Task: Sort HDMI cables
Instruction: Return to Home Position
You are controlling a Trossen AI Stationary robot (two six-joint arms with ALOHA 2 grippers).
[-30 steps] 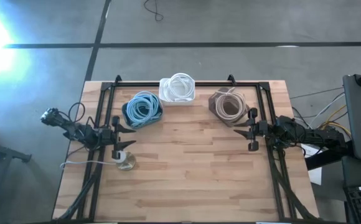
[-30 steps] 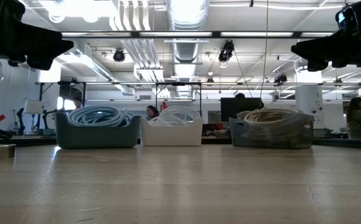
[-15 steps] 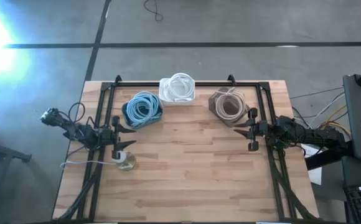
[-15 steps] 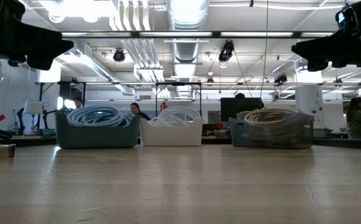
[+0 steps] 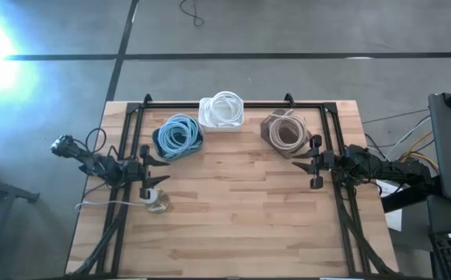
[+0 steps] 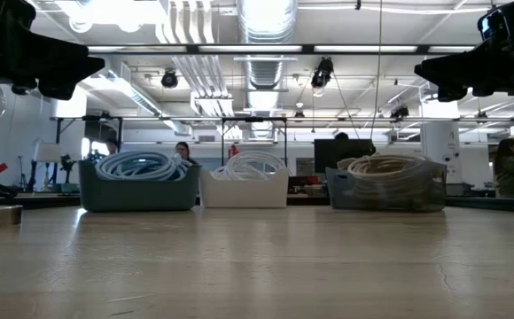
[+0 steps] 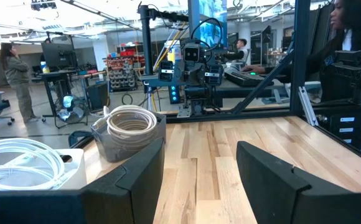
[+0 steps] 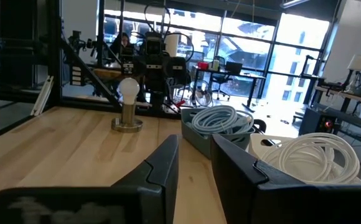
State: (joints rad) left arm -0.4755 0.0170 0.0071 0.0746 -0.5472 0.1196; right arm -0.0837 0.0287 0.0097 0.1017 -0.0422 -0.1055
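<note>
We find both arms placed as they were a second ago. The only change is in the low view, where a person (image 6: 183,151) in the room behind has moved leftward in the picture, behind the bins.

The left gripper (image 5: 162,170) hangs over the left edge of the pale wooden slatted table (image 5: 233,225), its fingers wide apart and holding nothing. The right gripper (image 5: 311,164) hangs over the right edge, its fingers parted by a narrower gap, also empty.

A round white bulb on a brass-coloured base (image 5: 158,202) stands near the left gripper.

Along the far side:
- The light blue coiled cables (image 5: 179,134) lie in a dark blue-grey bin (image 6: 137,195).
- The white coiled cables (image 5: 224,109) lie in a white bin (image 6: 244,192).
- The beige coiled cables (image 5: 285,132) lie in a dark see-through bin (image 6: 385,197).
</note>
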